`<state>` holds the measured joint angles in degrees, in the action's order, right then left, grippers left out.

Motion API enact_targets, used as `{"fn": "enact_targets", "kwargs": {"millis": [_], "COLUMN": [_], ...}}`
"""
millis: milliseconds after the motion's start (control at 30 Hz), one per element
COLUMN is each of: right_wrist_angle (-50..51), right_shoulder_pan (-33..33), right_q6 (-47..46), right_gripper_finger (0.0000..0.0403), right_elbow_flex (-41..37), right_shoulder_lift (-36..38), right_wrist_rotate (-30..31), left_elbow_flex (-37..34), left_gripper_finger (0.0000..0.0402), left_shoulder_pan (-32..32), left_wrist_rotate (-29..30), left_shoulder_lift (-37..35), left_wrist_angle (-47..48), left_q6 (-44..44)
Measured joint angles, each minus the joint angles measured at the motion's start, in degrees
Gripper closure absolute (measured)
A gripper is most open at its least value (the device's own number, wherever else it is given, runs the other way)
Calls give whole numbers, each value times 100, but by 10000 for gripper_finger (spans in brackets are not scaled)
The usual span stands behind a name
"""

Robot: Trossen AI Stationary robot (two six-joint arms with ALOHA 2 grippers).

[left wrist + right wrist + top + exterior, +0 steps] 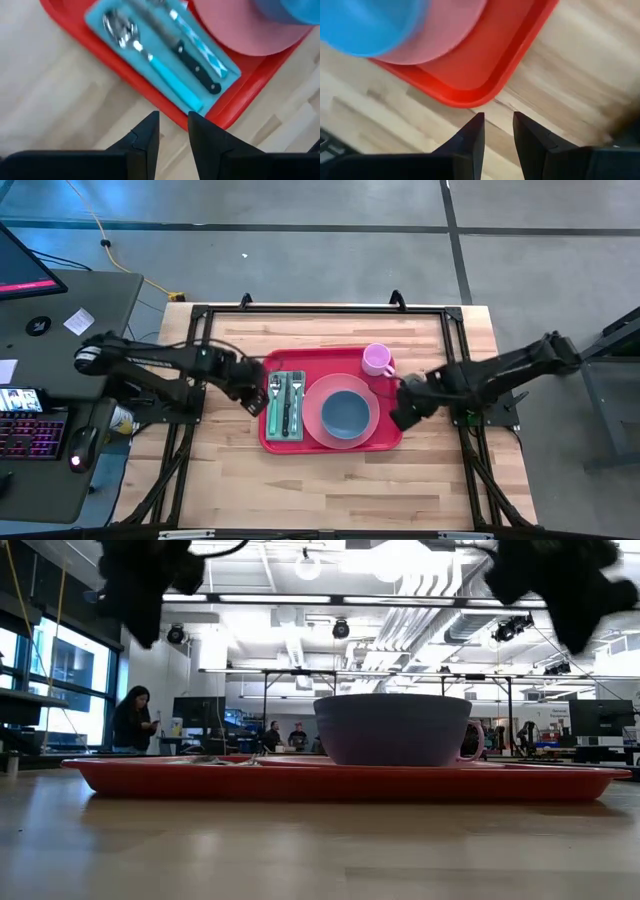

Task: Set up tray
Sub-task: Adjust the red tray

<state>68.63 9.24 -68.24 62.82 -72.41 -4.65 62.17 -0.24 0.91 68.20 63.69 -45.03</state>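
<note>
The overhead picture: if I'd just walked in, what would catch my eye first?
The red tray in the middle of the wooden table, already laid: a blue bowl on a pink plate, cutlery on a teal napkin to the plate's left, and a pink mug at the far corner. Then the two dark arms flanking it, left gripper and right gripper, both open, empty and above the table.

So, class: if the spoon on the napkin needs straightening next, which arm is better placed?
Probably the left: its pincer hangs at the tray edge beside the spoon; the right pincer is across the tray, past the plate.
</note>
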Motion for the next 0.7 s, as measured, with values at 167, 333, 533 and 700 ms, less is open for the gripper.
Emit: {"fn": "enact_targets", "kwargs": {"millis": [167, 333, 533, 700], "right_wrist_angle": [-1297, -2309, -3218, -3121], "right_shoulder_pan": [546, 738, 726, 727], "right_q6": [-999, -1511, -1654, -1990], "right_gripper_finger": [321, 322, 345, 373], "right_elbow_flex": [-1676, -2805, -3495, -3744], "right_shoulder_lift": [718, 977, 980, 982], "right_wrist_rotate": [374, 896, 1508, 1328], "left_elbow_flex": [-590, -1010, -1334, -1609], "left_gripper_finger": [266, 266, 266, 266], "left_shoulder_pan": [-590, -1254, -1516, -1516], "left_wrist_rotate": [-155, -472, 53, 246], "left_shoulder_lift": [0, 0, -2, -4], "left_wrist_angle": [-367, -800, -538, 143], "left_q6": [-1353, -2097, -2807, -3577]}}
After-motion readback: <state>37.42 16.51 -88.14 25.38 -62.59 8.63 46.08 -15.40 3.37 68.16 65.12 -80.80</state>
